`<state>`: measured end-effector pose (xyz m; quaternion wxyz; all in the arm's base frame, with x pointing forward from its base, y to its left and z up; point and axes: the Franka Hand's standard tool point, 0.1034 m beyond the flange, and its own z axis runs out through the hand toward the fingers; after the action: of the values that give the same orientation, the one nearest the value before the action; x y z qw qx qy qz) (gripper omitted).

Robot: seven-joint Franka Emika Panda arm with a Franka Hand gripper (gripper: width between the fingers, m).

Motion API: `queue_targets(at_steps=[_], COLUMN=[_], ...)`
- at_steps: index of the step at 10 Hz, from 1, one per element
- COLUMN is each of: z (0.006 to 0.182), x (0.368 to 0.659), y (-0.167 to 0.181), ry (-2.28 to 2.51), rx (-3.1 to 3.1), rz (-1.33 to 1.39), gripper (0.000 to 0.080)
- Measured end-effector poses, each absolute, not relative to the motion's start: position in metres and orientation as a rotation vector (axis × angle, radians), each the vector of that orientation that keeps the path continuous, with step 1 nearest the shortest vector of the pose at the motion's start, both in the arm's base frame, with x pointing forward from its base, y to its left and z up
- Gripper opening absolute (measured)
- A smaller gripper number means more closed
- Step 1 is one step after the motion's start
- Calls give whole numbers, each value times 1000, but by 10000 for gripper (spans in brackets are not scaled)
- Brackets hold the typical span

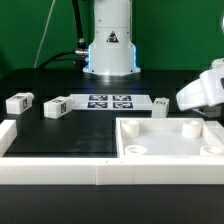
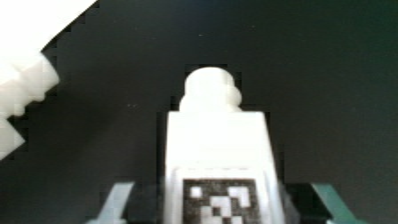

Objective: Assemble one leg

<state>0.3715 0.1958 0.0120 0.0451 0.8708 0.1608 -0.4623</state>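
Observation:
In the wrist view my gripper (image 2: pixel 221 206) is shut on a white leg (image 2: pixel 221 135). The leg's tag sits between the two fingers (image 2: pixel 121 205), and its rounded peg end points away over the black table. In the exterior view the gripper (image 1: pixel 198 93) is a blurred white shape at the exterior view's right, above the far right part of the large white tray-like piece (image 1: pixel 170 152). Two more legs (image 1: pixel 20 101) (image 1: pixel 55 106) lie at the exterior view's left, and a third (image 1: pixel 160 103) lies beside the marker board.
The marker board (image 1: pixel 110 101) lies in front of the robot base (image 1: pixel 109 50). A white L-shaped fence (image 1: pixel 50 172) runs along the front and left. A white shape (image 2: pixel 22 90) fills one edge of the wrist view.

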Motion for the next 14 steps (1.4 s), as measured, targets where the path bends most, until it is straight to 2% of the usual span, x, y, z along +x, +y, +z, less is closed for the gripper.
queue_targets(at_steps=[2,4,6,9,10,14], z=[61,92,84,83,83,108], x=[388,403,402,415,416,443], y=[192,186,188,188,177,141], ry=[489,503,505,513,537,449], rx=[2668,2710,2728,2920,2948,3119], rz=[-1387,-1323,-1293,-896,-830,-295], gripper=[285,287,287,287,287,287])
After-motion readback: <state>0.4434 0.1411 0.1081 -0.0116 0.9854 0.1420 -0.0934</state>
